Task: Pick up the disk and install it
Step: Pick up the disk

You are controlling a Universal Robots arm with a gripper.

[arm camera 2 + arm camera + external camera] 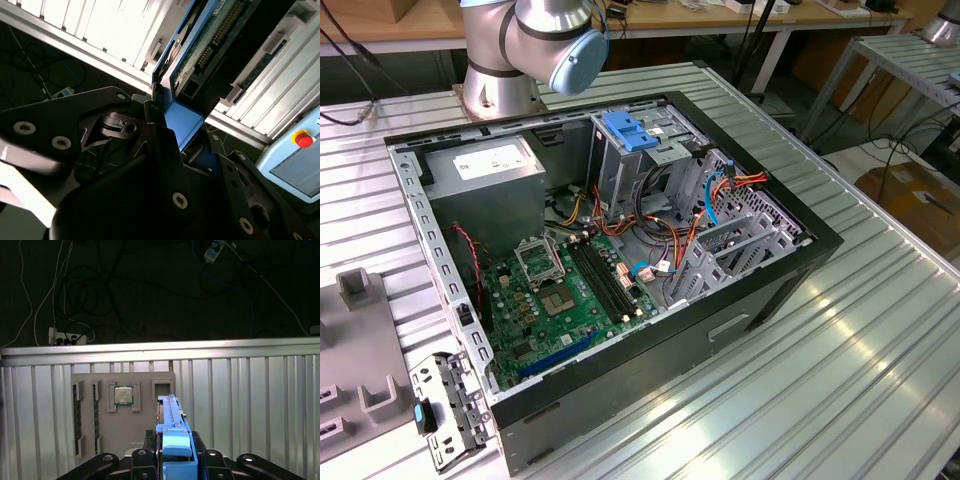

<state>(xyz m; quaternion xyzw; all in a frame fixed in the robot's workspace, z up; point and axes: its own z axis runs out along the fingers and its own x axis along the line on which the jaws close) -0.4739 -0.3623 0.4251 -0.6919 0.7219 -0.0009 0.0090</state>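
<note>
While the disk (pixel 169 412) is seen in both wrist views, it stands on its edge between the black fingers (pixel 149 440) of the gripper (pixel 172 442). The fingers are closed against its two flat faces, so the disk is held by them. A blue side rail (pixel 176 446) lies along the edge that is turned to the camera in the first wrist view. In the second wrist view the green circuit board (pixel 200 45) on one face of the disk can be seen.

Beyond the disk, in the first wrist view, a grey tray (pixel 122 432) lies on the ribbed metal counter (pixel 250 405). A square processor chip (pixel 123 395) and two long dark modules (pixel 77 412) are kept in its recesses. The far end of the disk is over the tray, beside an empty square recess (pixel 162 389). It does not touch the tray.

In the exterior view the open computer case (pixel 720 345) is placed in the middle of the counter. Inside it a green motherboard (pixel 570 300), a grey power-supply box (pixel 490 175) and a metal cage (pixel 620 180) with a blue plastic top (pixel 628 132) are seen. The base of the arm (pixel 535 40) stands just behind the case.
</note>
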